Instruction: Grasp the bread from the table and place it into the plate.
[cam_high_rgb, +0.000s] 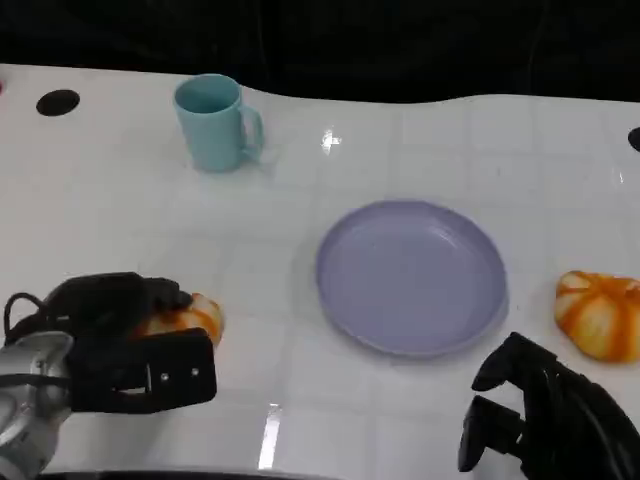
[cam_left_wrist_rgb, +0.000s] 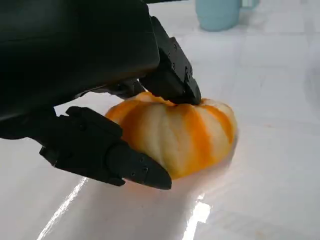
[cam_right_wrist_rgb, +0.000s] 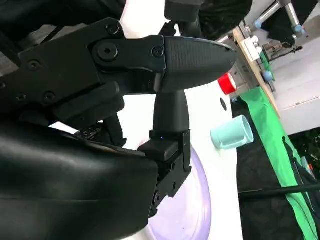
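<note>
Tabletop (cam_high_rgb: 120, 190): white and glossy, faint grid of square lines, bright glints of light; black hole at the far left corner (cam_high_rgb: 57, 102).
Plate (cam_high_rgb: 411, 275): lavender, round, shallow, bare inside; lying flat right of centre on the tabletop; seen also in the right wrist view (cam_right_wrist_rgb: 187, 210) past the fingers.
Left robot hand (cam_high_rgb: 125, 345): black, at the near left edge on a silver forearm; closing around the bread, one finger (cam_left_wrist_rgb: 172, 75) pressed on its top, another (cam_left_wrist_rgb: 107, 152) against its near side low by the tabletop.
Right robot hand (cam_high_rgb: 545, 410): black, at the near right corner, just short of the plate's rim; fingers (cam_right_wrist_rgb: 175, 60) apart, nothing between them.
Second bread (cam_high_rgb: 600, 315): same orange and cream stripes, at the right edge of the tabletop, just beside the plate, apart from the right robot hand.
Bread (cam_high_rgb: 185, 320): round bun, ribbed like a small pumpkin, orange and cream stripes; resting on the tabletop at the near left, well apart from the plate, half covered by the left robot hand; broad striped side plain in the left wrist view (cam_left_wrist_rgb: 182, 137).
Mug (cam_high_rgb: 213, 122): light blue, upright, handle turned toward the right, at the far left of the tabletop, well apart from the plate and both breads; seen too in the right wrist view (cam_right_wrist_rgb: 232, 132).
</note>
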